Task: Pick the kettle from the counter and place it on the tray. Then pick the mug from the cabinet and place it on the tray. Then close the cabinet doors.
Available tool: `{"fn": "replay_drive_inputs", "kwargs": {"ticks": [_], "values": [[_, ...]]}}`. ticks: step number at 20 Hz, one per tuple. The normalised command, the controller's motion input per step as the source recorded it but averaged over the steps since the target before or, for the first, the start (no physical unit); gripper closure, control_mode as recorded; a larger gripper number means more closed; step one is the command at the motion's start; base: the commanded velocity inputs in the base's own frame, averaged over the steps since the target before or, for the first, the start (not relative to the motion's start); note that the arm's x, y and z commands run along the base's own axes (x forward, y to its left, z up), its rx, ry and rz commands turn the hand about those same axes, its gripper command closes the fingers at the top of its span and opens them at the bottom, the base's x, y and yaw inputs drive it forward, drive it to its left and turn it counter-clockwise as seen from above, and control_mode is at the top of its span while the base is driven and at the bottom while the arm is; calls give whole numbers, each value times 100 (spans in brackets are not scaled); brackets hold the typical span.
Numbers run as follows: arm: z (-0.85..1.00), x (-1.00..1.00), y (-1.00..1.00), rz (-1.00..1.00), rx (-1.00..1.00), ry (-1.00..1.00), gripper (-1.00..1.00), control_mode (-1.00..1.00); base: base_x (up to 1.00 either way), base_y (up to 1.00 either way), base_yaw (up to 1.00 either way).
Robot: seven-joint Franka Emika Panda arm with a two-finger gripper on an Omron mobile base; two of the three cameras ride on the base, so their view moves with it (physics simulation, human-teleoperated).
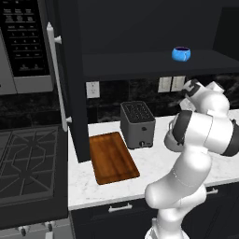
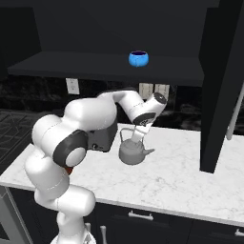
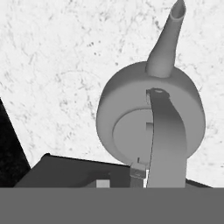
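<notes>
The white marble tabletop (image 2: 190, 176) carries the kettle (image 2: 132, 151); the gripper (image 2: 137, 138) is over its handle, grip state indiscernible.

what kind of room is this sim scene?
A rendered home kitchen, most likely: gas stove under a microwave, toaster and kettle on a marble-look counter, open wall cabinet above.

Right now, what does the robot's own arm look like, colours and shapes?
The arm is glossy white, built from rounded, bulbous segments. Dark grey-black bands and round caps mark the joints, such as the one at the elbow. No cables show, but there are small light markings on the dark band near the wrist. The wrist ends in a dark round cap. The end effector's fingertips are too hidden to describe.
</notes>
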Motion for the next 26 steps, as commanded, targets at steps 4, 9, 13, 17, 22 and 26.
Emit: {"fn": "replay_drive_inputs", "kwargs": {"ticks": [4,9,13,17,22,26], "values": [[0,-48,0,-4,0,-4,100,-100,0,0,0],[4,-100,6,-5,0,-15,100,-100,0,0,0],[45,-78,31,-1,0,-10,100,-100,0,0,0],[63,-40,67,-4,0,0,100,-100,0,0,0],[56,-27,95,-2,-3,1,100,-100,0,0,0],[32,-18,100,0,-7,7,100,-100,0,0,0]]}}
